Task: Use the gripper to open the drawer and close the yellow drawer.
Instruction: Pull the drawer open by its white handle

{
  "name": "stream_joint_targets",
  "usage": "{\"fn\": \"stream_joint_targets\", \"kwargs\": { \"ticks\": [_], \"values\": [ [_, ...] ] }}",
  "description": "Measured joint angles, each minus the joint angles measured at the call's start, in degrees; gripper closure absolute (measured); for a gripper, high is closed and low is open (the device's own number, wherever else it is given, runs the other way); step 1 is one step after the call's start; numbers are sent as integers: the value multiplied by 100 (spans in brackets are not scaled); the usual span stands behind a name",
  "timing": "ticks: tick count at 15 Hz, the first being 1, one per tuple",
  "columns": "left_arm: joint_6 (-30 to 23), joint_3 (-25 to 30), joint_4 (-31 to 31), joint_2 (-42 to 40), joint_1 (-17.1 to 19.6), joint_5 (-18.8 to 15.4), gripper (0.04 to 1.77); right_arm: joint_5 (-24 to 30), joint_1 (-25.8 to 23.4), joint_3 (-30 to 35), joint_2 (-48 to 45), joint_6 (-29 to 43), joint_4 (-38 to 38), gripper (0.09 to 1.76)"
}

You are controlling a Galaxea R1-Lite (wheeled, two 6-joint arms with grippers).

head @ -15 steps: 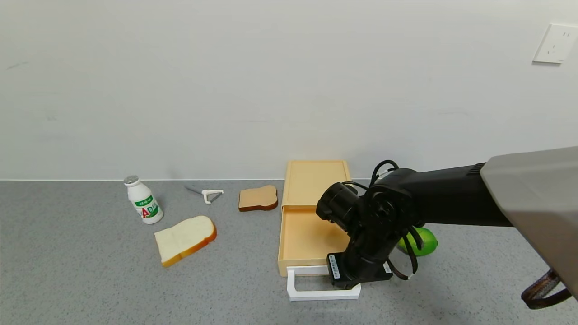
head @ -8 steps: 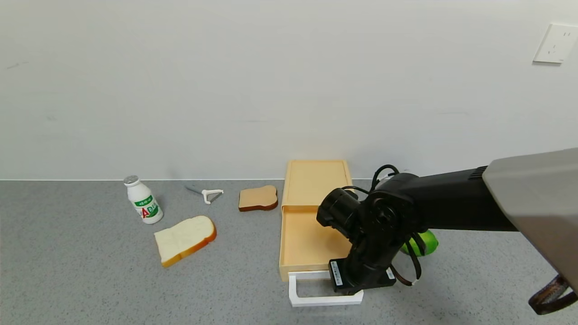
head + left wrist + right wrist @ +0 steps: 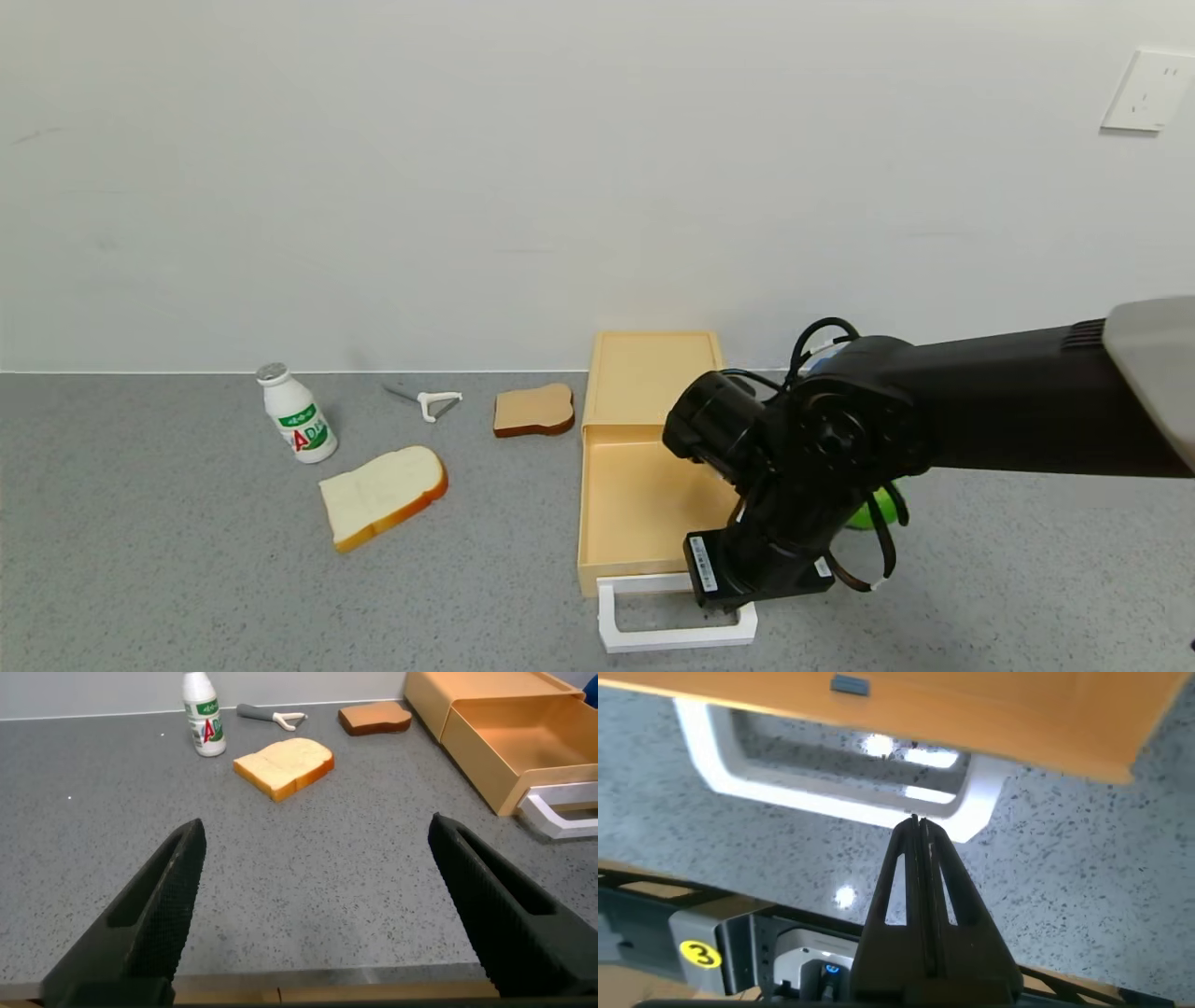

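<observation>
At lower centre of the head view the yellow drawer (image 3: 644, 467) is seen with its tray pulled out. At its white handle (image 3: 674, 627), lower centre-right, the right gripper (image 3: 915, 826) is pinched closed, lifted clear of the loop. The opening step is judged nearly done; next, a push toward the wall is called for.

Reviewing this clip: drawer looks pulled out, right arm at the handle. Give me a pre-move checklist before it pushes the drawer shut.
1. Yellow drawer tray pulled out: ok.
2. Right gripper at the white handle, jaws closed together: ok.
3. Tray empty, nothing to jam: ok.
4. Green fruit clear of the tray's path, beside the box: ok.
5. Left gripper open, parked away from the drawer: ok.
6. Fingertips hooked inside the handle loop: no.
</observation>
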Motion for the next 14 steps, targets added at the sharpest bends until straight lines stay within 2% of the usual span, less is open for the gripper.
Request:
{"fn": "stream_joint_targets", "kwargs": {
  "ticks": [5,8,10,14],
  "values": [
    [0,0,0,0,2,0,9,23,-49,299,-1095,-106,9,173],
    [0,0,0,0,0,0,9,94,-355,681,-1944,-546,-67,173],
    [0,0,0,0,0,2,9,491,-763,1067,-2509,-976,-339,173],
    [-2,0,0,0,2,0,9,1337,-1620,2052,-3477,-1735,-1379,173]
  ]
}}
